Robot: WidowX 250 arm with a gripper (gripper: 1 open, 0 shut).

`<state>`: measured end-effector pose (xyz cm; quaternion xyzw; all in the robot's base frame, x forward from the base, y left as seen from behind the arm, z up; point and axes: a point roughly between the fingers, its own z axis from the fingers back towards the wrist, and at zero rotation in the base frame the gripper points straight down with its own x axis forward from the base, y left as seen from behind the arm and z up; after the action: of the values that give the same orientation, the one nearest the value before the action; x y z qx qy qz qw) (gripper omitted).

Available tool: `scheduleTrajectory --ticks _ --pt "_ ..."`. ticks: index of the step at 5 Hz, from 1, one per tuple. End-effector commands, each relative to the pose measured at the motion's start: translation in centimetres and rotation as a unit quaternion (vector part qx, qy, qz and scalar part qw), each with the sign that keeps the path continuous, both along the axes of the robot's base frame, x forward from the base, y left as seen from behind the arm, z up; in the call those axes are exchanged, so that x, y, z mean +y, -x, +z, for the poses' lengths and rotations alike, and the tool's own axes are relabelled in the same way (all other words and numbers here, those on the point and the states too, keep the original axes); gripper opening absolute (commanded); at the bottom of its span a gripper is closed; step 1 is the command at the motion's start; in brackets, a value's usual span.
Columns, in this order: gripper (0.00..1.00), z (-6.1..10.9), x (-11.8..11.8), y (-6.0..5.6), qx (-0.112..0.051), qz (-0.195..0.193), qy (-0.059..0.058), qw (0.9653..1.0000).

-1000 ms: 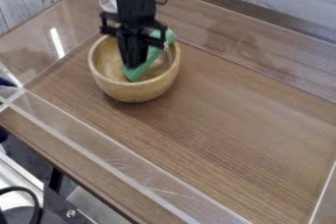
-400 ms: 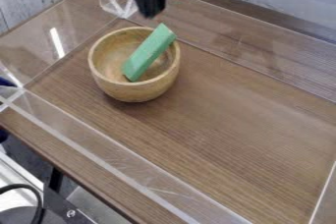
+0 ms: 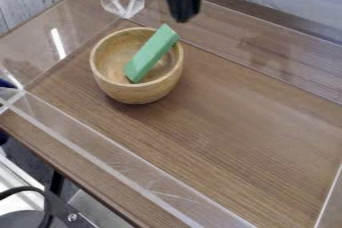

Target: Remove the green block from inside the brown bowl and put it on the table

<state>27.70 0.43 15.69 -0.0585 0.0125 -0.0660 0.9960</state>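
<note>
The green block (image 3: 152, 52) lies tilted inside the brown bowl (image 3: 118, 90), its upper end leaning on the far right rim. The bowl stands on the table (image 3: 234, 122) at the left. My gripper (image 3: 183, 16) hangs above and to the right of the bowl, past the block's upper end. It points straight down, is shut, and holds nothing. It touches neither the block nor the bowl.
Clear acrylic walls run along the table's edges, one along the near left side (image 3: 94, 167) and one at the back behind the gripper (image 3: 123, 0). Bare wood-grain surface stretches to the right of and in front of the bowl.
The gripper has risen out of the bowl and moved right, still shut. The green block stayed in the bowl, leaning on the rim.
</note>
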Motion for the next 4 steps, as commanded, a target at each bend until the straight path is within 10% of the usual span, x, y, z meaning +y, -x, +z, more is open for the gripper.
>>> scheduleTrajectory --ticks 1,4 --pt "0.00 0.8 0.1 0.2 -0.024 -0.004 -0.005 0.9997" --pt "0.00 -3.4 0.9 0.7 0.006 -0.013 -0.014 0.9998"
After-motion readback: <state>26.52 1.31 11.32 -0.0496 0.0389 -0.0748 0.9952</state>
